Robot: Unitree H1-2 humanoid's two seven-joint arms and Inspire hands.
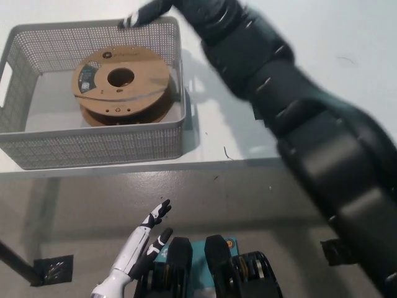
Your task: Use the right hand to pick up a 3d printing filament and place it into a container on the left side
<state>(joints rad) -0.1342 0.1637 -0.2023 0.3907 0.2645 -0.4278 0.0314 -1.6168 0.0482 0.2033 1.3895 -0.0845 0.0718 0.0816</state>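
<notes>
**Resting flat: spool in the basket, black arm above the rim**

Lying flat on its side, the brown cardboard filament spool [121, 85] sits inside the grey wire-mesh basket [93, 146] in the upper left of the frame, on the white counter [347, 37]. No part of the robot touches it. The black right hand [144, 12] shows at the top edge, just over the basket's far rim, motion-blurred; only extended fingers [131, 20] are visible, apart from the spool and holding nothing, so they read as released. The black arm runs diagonally from there to the lower right. The white left hand [138, 254] hangs idle at the lower left, below the counter's edge, fingers spread and empty.

By the look of it, the placing step is done. The risk lies in the arm's position: the fingers hang close above the far rim, and a low sweep could catch the mesh and drag or tip the light basket. The spool lies near the right wall, so a jolt there could shift it.
</notes>
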